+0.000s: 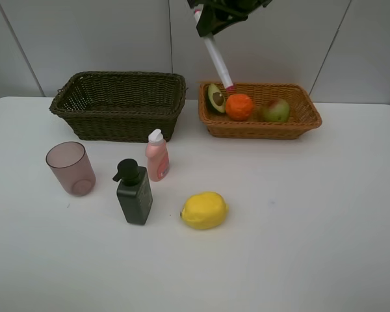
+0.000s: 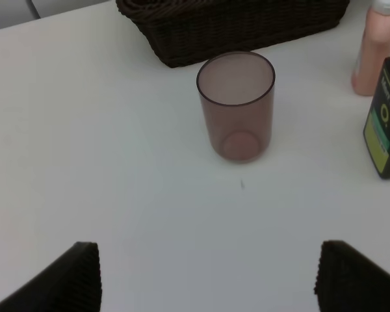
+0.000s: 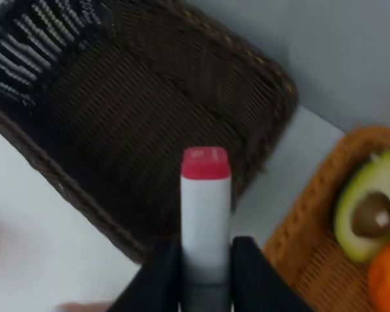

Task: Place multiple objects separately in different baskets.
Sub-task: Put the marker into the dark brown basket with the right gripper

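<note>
Backing a white table [image 1: 299,247], grey wall panels [image 1: 84,39]; left jaws wide, right jaws clamping marker [image 1: 218,62].

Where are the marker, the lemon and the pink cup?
marker [image 3: 206,221], right wrist view, white barrel.
lemon [image 1: 204,210], exterior high view, its middle.
pink cup [image 2: 237,107], left wrist view, side wall.

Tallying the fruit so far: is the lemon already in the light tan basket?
No: the lemon lies on the table beside the dark green pump bottle, apart from the light tan basket.
</note>
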